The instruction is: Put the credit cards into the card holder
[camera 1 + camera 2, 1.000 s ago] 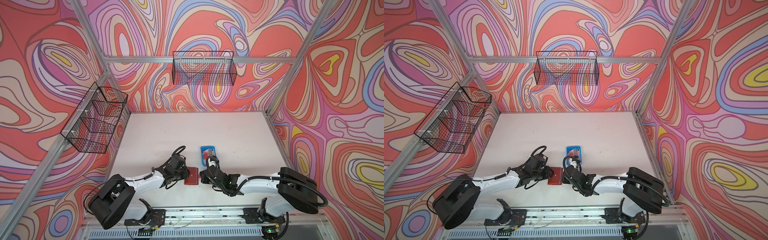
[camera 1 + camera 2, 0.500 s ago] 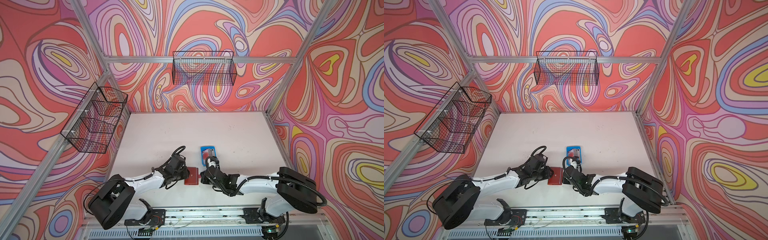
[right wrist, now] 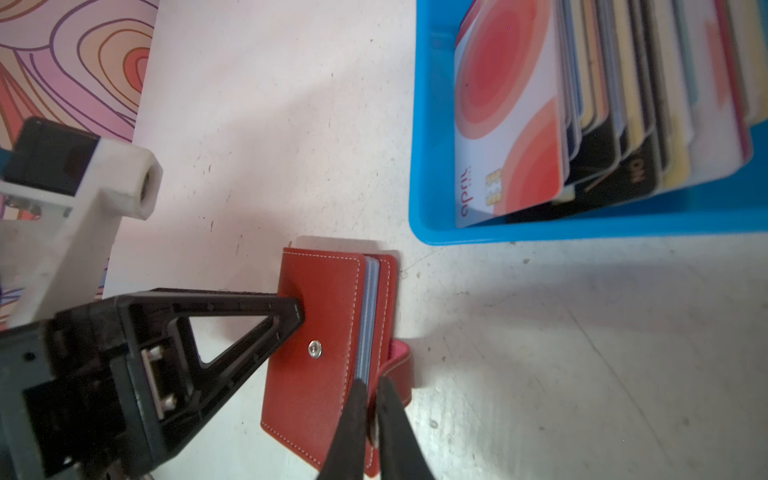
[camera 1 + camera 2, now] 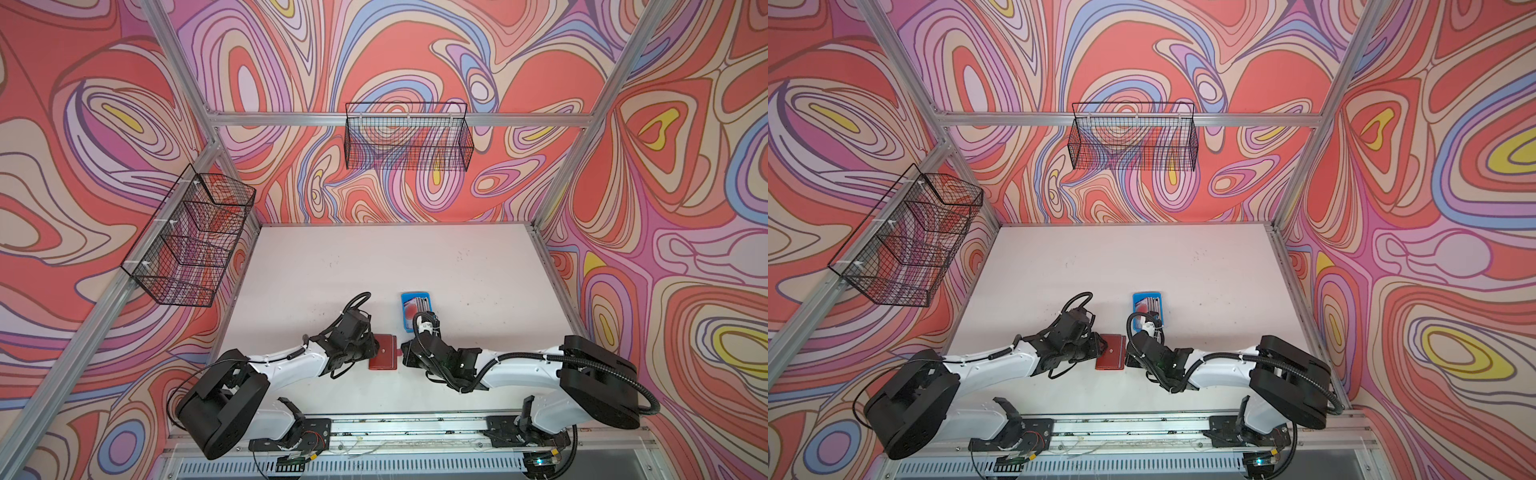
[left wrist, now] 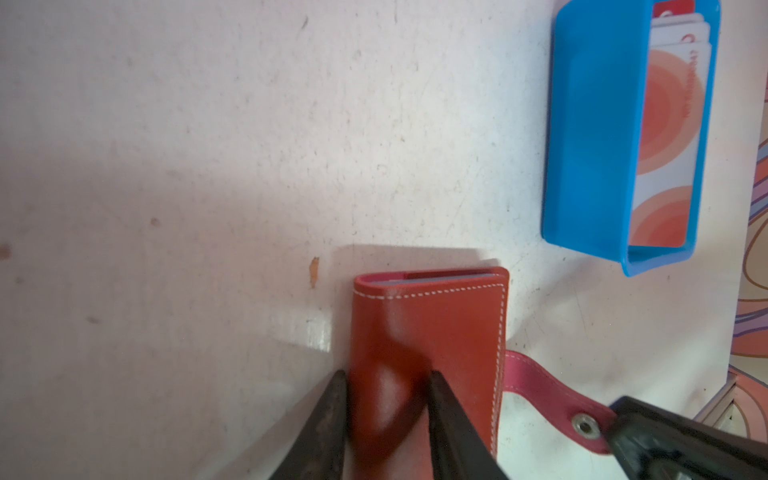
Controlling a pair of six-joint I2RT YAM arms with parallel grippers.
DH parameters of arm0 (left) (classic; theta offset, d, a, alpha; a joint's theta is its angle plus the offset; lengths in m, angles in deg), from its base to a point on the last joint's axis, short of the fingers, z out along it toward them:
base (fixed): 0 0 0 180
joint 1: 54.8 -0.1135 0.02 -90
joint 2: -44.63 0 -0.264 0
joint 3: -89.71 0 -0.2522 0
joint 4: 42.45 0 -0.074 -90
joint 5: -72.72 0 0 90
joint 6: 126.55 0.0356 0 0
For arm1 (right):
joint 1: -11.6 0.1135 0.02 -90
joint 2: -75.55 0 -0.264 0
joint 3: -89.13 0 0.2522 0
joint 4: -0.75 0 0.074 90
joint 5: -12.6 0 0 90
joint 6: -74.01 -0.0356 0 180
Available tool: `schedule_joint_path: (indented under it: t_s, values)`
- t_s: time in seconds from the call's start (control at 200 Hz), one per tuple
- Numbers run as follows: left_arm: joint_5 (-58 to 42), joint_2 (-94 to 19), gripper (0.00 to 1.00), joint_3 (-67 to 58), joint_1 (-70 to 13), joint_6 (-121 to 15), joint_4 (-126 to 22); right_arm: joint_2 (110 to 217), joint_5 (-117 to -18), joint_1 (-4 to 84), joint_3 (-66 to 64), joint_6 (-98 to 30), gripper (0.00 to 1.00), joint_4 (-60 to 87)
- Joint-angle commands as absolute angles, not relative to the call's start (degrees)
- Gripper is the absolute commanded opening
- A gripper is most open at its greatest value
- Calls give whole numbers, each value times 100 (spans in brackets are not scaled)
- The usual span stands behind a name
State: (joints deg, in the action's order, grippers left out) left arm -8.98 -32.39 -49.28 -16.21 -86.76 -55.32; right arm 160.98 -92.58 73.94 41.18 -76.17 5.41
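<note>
Card holder (image 4: 383,352) flat on counter (image 4: 374,266) between arms. Left end effector (image 5: 386,376) clamps its spine edge; right end effector (image 3: 374,384) pinches its strap (image 5: 540,382). Credit cards (image 3: 511,124) in blue tray (image 3: 428,174) nearby.

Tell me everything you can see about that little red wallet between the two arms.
The card holder is a small red leather-look booklet with white stitching, lying flat on the white table, covers nearly shut over bluish inner leaves. A metal snap stud sits on its top cover. Its pink strap is unsnapped; the right gripper pinches its end, the left gripper clamps the spine.
</note>
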Motion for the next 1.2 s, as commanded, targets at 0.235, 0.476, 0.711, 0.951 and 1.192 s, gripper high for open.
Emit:
schedule_joint_path:
  t_s: [0.235,0.476,0.711,0.951,1.192]
  values:
    - [-1014,-3268,35,-5113,-1595,-8774,-6135,16106,-9312,7419,4149,-7690,12,587]
    - [-1012,-3254,35,-5113,-1595,-8780,-6144,16099,-9323,7418,4160,-7698,7,599]
    - [-1036,-3184,35,-5121,-1595,-8779,-6182,16142,-9339,7418,4145,-7677,9,607]
    - [-1093,-3126,35,-5157,-1595,-8823,-6096,16093,-9357,7418,4171,-7702,0,665]
    - [-1330,-2811,37,-5089,-1595,-8766,-6421,16007,-9371,7417,4163,-7676,0,639]
